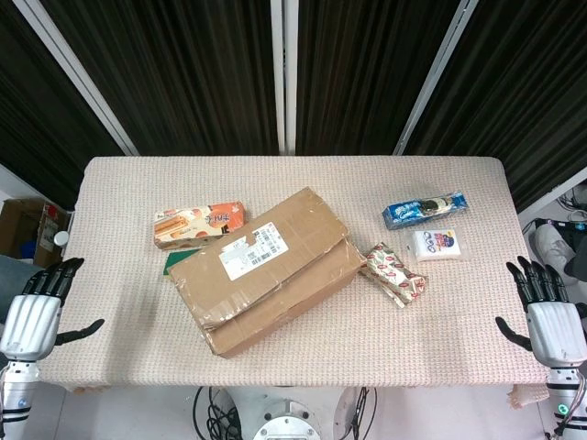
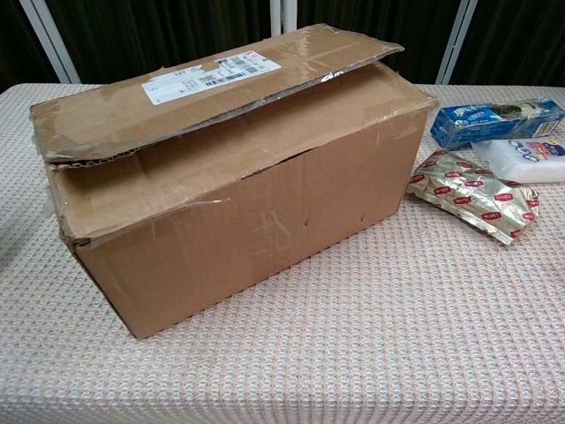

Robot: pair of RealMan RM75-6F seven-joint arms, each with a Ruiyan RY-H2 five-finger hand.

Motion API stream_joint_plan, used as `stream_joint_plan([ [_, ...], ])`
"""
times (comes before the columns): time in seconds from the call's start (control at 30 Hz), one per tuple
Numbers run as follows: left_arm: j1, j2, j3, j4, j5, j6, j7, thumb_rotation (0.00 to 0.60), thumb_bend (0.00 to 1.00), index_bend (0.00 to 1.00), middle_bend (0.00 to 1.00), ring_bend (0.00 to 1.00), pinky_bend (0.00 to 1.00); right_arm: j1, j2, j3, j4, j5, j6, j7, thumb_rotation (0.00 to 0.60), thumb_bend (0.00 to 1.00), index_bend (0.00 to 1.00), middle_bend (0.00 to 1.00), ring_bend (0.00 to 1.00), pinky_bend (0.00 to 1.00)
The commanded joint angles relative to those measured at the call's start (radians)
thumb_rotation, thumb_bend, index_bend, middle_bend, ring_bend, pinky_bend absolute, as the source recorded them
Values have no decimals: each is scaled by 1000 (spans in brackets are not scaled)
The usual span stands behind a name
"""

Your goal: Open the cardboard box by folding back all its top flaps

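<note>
table (image 1: 303,353) | cardboard box (image 1: 266,268) | biscuit box (image 1: 198,225) | blue packet (image 1: 424,209) | white pack (image 1: 435,245) | foil bag (image 1: 394,273)

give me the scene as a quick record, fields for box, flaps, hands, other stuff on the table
box: cardboard box set at an angle mid-table
flaps: top flaps still down, the labelled one slightly lifted
left hand: left hand open at the table edge, clear of the box
right hand: right hand open at the opposite edge, holding nothing
other items: orange snack box, blue biscuit pack, white packet, patterned pouch
surface: beige table
</note>
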Motion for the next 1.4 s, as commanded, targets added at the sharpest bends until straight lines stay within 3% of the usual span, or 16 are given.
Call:
stream_joint_plan([
  [0.03,0,0,0,0,-1,0,0,463,9,93,122,131,219,0,0,0,0,0,0,0,600,140,0,0,0,0],
  [0.47,-18,22,-6,-48,29,0,-26,465,6,93,122,131,219,0,5,-2,-3,-5,0,2,600,140,0,0,0,0],
  [0.77,-77,121,-79,-205,50,0,-19,464,0,93,122,132,219,13,21,9,-29,-5,-8,-15,600,141,0,0,0,0],
  [1.1,-216,159,-121,-443,92,-155,-10,465,0,100,129,131,216,27,4,8,-19,9,-38,-21,600,140,0,0,0,0],
  [1.4,-344,55,-142,-515,34,-318,82,455,0,100,129,132,212,15,1,6,1,13,-24,3,600,141,0,0,0,0],
])
